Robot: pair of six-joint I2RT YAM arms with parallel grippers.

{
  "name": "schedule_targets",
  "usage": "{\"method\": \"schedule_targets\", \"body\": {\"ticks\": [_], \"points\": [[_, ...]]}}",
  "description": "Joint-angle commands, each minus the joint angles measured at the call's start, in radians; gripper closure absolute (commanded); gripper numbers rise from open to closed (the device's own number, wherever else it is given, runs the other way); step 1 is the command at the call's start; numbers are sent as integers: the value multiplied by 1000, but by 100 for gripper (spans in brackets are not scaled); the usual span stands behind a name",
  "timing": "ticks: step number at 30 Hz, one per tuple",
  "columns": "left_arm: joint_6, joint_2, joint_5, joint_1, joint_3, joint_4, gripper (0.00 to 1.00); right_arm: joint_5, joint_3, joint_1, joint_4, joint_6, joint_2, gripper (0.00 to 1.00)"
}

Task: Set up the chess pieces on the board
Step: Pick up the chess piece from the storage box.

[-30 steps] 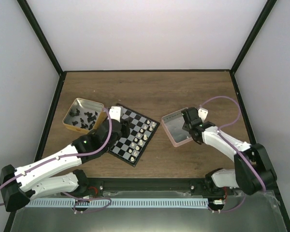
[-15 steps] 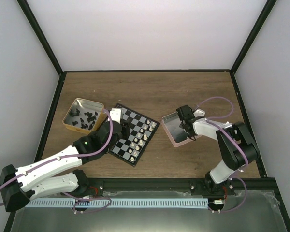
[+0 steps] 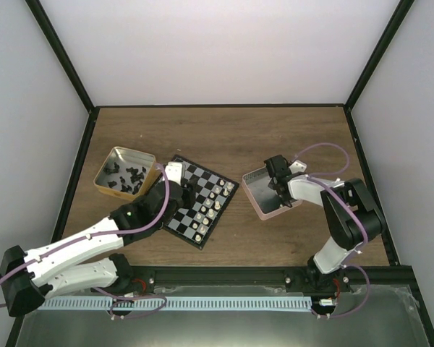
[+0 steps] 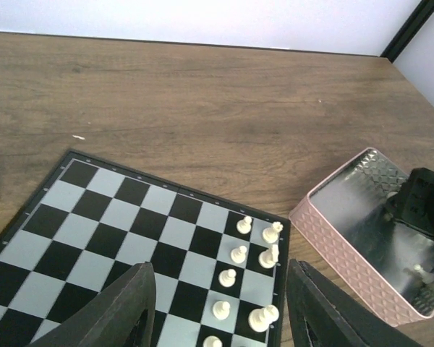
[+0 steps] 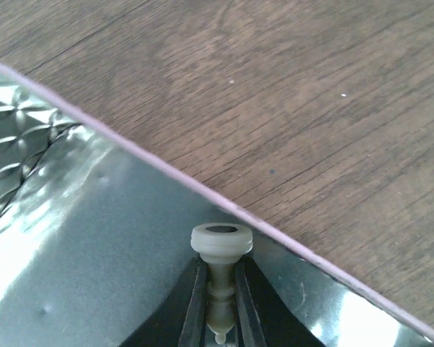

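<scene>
My right gripper [image 5: 220, 307] is shut on a cream-white chess piece [image 5: 220, 278], which lies sideways with its round base [image 5: 221, 241] pointing away from the fingers. It is low inside the pink tray [image 5: 130, 148]. In the top view the right gripper [image 3: 281, 189] reaches into that tray [image 3: 254, 196]. The board [image 3: 175, 223] lies left of the tray, with several white pieces [image 4: 239, 254] along its right side. My left gripper [image 4: 220, 311] hovers open over the board [image 4: 94, 231] with nothing between its fingers [image 4: 123, 307].
A gold tin [image 3: 105, 165] holding several black pieces [image 3: 126, 177] stands left of the board. The pink tray's wall [image 4: 333, 224] sits close to the board's right corner. Bare wooden table stretches behind both. Black frame posts line the table's edges.
The right gripper has closed on the white piece inside the pink tray, and its arm has folded in closer. The left arm has barely moved.
</scene>
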State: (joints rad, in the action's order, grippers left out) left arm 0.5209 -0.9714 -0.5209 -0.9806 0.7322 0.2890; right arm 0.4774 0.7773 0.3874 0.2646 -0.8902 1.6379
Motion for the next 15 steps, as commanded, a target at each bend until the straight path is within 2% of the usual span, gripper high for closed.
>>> {"method": "schedule_targets", "body": {"ticks": [1,5,9,12,15], "points": [[12,-16,70,15,26,-21,47,-66,2,-11,-13,60,-34,94],[26,-55,187,60,56,-16,44,-204,-45,-12,-102,181,-134,96],[51,-75,351,120,66,-36,43,-420,-96,-12,-210,320,-263,96],[70,-75,476,164,74,-65,41,-698,-137,-10,-309,404,-363,96],[81,-82,666,210,78,-123,37,-987,-181,-11,-425,430,-420,96]]}}
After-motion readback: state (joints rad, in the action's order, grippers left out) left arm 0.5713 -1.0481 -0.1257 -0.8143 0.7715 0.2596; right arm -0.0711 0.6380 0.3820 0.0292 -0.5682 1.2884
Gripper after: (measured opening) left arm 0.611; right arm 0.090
